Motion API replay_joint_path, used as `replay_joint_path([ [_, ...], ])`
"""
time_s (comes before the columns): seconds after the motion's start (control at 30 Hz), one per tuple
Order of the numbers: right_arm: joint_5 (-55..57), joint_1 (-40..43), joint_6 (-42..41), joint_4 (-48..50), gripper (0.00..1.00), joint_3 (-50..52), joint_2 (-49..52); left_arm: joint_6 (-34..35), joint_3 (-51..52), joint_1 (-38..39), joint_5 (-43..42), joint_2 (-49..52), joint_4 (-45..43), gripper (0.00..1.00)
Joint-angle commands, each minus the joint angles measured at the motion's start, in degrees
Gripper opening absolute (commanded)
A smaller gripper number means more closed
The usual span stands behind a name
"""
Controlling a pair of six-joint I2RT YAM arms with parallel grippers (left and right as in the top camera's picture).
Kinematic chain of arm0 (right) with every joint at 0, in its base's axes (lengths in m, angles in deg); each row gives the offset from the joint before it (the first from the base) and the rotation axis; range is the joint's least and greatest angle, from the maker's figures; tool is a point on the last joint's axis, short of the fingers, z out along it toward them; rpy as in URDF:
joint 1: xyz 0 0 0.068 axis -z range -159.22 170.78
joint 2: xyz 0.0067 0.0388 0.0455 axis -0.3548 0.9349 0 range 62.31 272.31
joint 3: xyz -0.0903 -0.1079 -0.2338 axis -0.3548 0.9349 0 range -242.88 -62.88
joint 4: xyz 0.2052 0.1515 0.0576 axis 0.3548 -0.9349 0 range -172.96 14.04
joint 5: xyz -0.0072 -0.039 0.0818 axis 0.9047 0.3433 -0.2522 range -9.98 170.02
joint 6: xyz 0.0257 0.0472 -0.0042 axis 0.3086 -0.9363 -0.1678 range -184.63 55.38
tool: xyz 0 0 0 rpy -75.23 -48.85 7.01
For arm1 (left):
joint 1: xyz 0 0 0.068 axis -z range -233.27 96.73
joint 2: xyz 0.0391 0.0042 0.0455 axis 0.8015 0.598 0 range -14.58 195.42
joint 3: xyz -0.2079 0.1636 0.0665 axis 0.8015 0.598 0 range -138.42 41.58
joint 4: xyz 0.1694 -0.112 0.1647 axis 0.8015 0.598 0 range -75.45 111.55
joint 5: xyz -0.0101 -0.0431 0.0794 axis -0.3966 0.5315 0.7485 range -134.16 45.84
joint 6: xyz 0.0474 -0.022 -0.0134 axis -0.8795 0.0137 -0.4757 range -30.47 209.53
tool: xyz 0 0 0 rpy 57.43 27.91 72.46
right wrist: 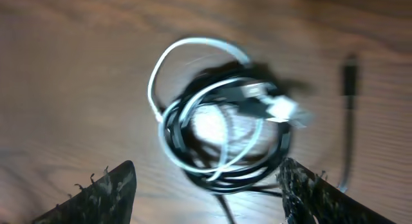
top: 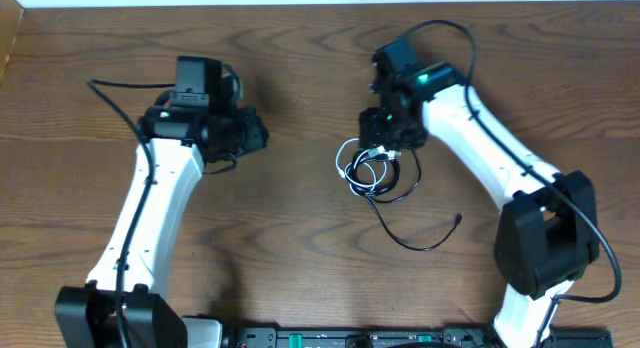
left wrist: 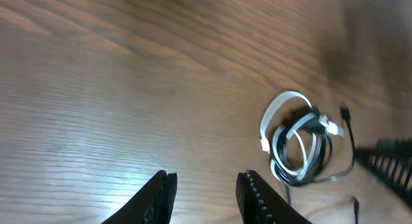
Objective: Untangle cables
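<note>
Fingers of the right pincer (right wrist: pixel 206 192) are seen at the bottom edge of the right wrist view. They are spread wide, and nothing is gripped between them. Just beyond them the cable bundle (right wrist: pixel 257 102) lies on the wooden surface (right wrist: pixel 77 50). A white cable (right wrist: pixel 154 89) and a black cable (right wrist: pixel 283 150) are wound together in a loose coil, and the picture is blurred. A dark plug end (right wrist: pixel 349 73) is seen apart from the coil, at the right of that view.

The left pincer (left wrist: pixel 206 192) is shown partly open and empty over bare surface, with the bundle well apart from it, further off and to the right in its view.

From overhead, a thin black lead (top: pixel 415 248) is seen nearest the arm bases, trailing out of the coil and curling away to a free end. The coil is set beyond it, right of centre. The right pincer is held over the coil's far edge; it does not touch the coil.
</note>
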Motion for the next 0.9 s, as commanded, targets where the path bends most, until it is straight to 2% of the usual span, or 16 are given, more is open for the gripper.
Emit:
replay_joint_path([
  [0.0, -2.0, 4.1, 1.2, -0.4, 0.66, -0.9, -1.6, 3.7, -0.9, 4.5, -1.5, 4.0, -1.0, 0.35],
  [0.27, -1.9, 8.1, 2.7, -1.4, 0.66, -0.9, -1.6, 13.7, -0.9, 15.9, -3.6, 15.4, -6.9, 0.35],
  [0.57, -1.8, 8.1, 3.6, -2.1, 0.65, -0.8, -1.6, 29.2, -0.9, 19.4, -4.4, 25.4, -13.7, 0.35],
  [0.87, -1.6, 8.0, 4.2, -2.5, 0.65, -0.8, -1.6, 30.5, -0.9, 19.4, -7.6, 27.8, -15.2, 0.35],
])
